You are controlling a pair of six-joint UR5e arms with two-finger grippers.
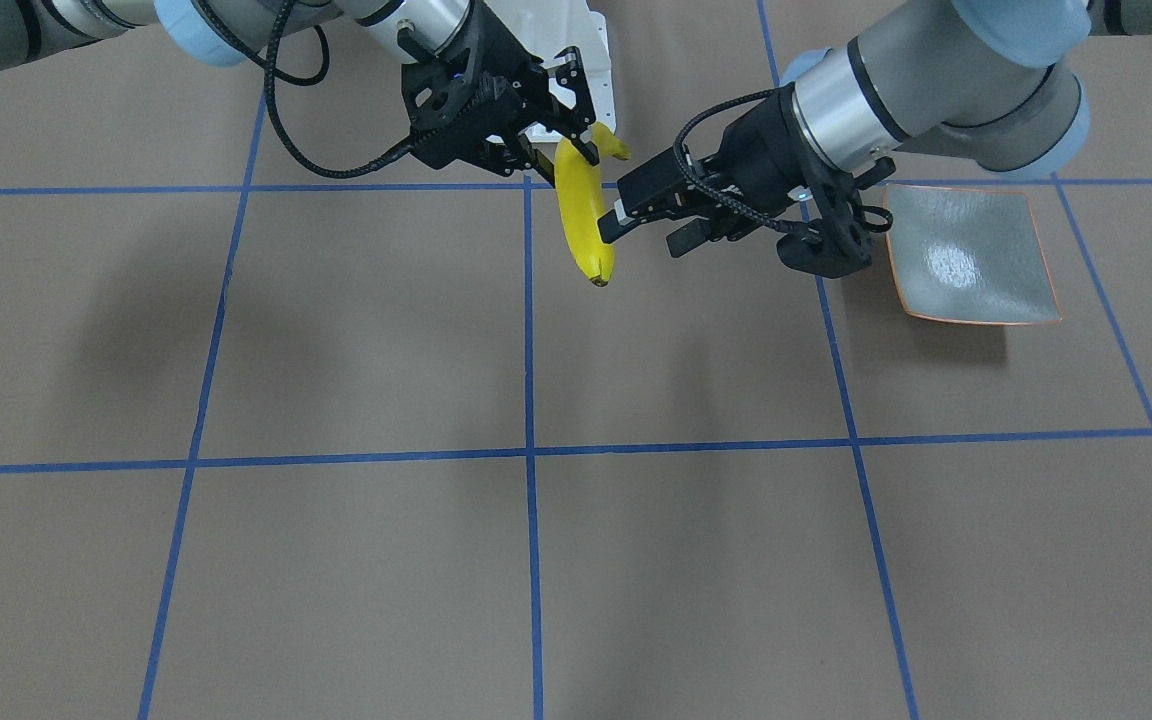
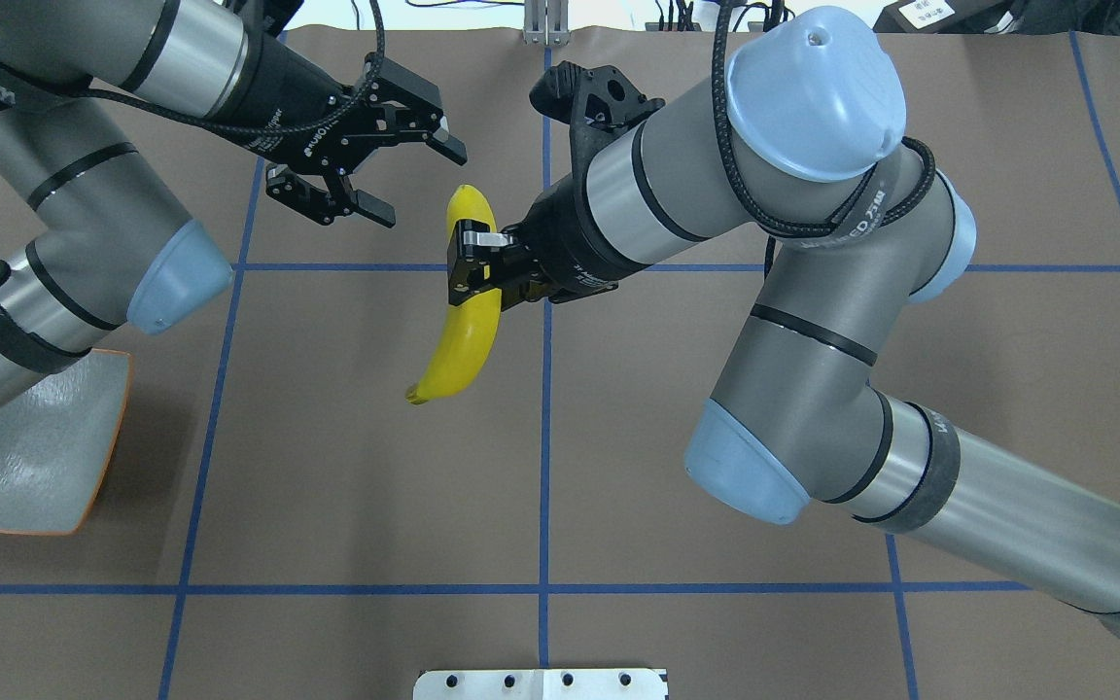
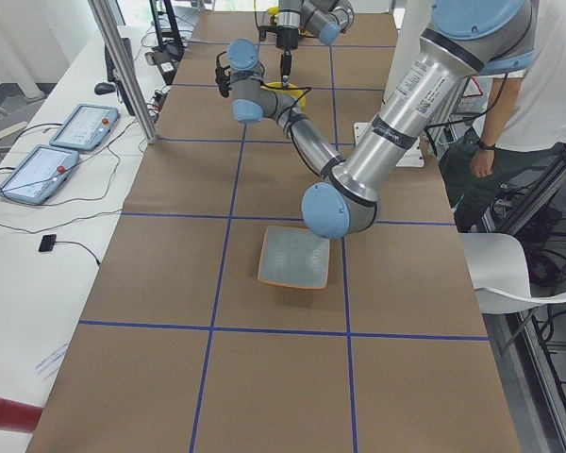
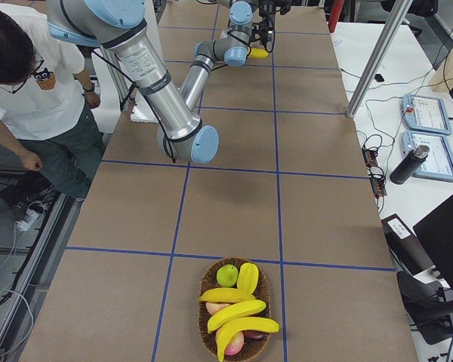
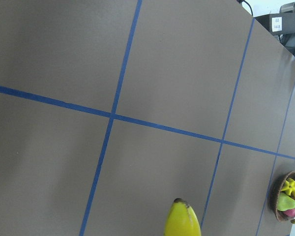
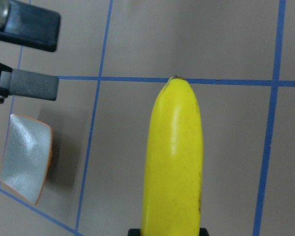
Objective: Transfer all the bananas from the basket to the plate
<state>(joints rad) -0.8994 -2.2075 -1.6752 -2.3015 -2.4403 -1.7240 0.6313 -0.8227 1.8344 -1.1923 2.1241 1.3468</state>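
My right gripper [image 2: 474,267] [image 1: 576,150] is shut on a yellow banana [image 2: 468,311] [image 1: 584,215] [image 6: 176,157] and holds it in the air over the middle of the table. My left gripper [image 2: 424,183] [image 1: 641,235] is open and empty, close beside the banana's far end; its fingers [image 6: 34,84] also show in the right wrist view. The square grey-green plate [image 2: 25,447] [image 1: 971,255] [image 3: 295,257] with an orange rim lies bare under the left arm. The basket [image 4: 204,302] [image 5: 274,196], far on the robot's right, holds several bananas and other fruit.
The brown table is marked by blue tape lines. A white mounting plate [image 2: 541,683] sits at the robot's base. A person [image 4: 30,83] stands beside the table near the robot. Tablets [image 3: 47,165] and cables lie on the side bench.
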